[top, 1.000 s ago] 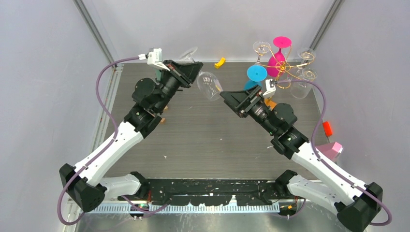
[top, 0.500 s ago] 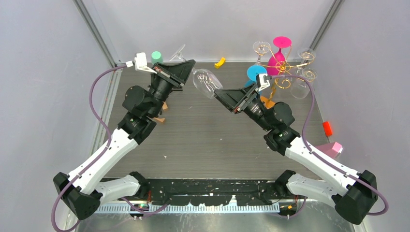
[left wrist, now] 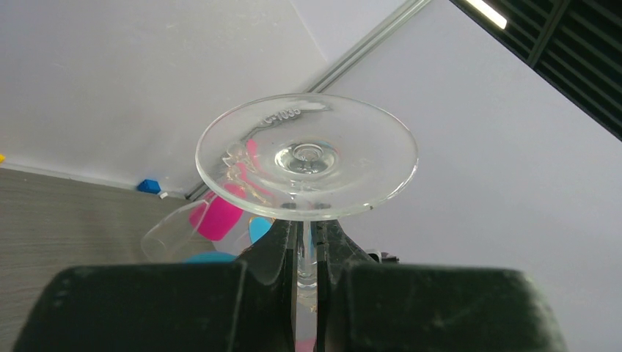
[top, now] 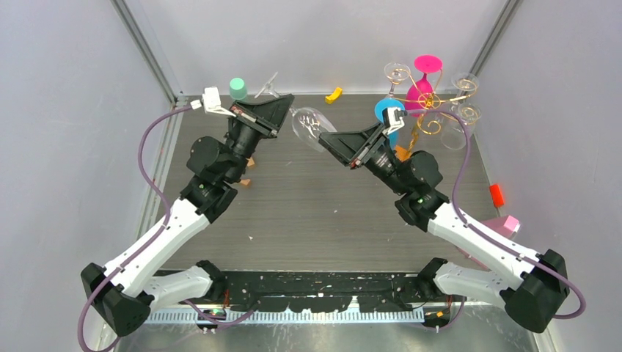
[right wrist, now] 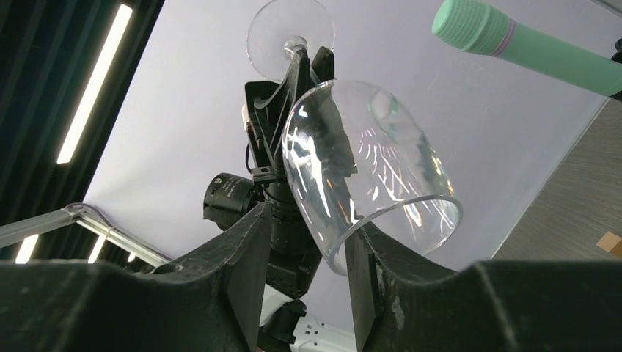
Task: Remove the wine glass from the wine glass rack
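Pinching wine glass stem, left claw; right claw straddles rim.

A dark grey wood-grain table stands between pale grey walls. One metal post rises at 11 o'clock, another post at 1 o'clock. In the right wrist view a long light strip shines at 10 o'clock.

You see a clear wine glass over the dark grey, wood-grained tabletop. At two o'clock is the gold wine glass rack, with a magenta glass and a blue glass. At eleven o'clock is the mint-green cylinder.
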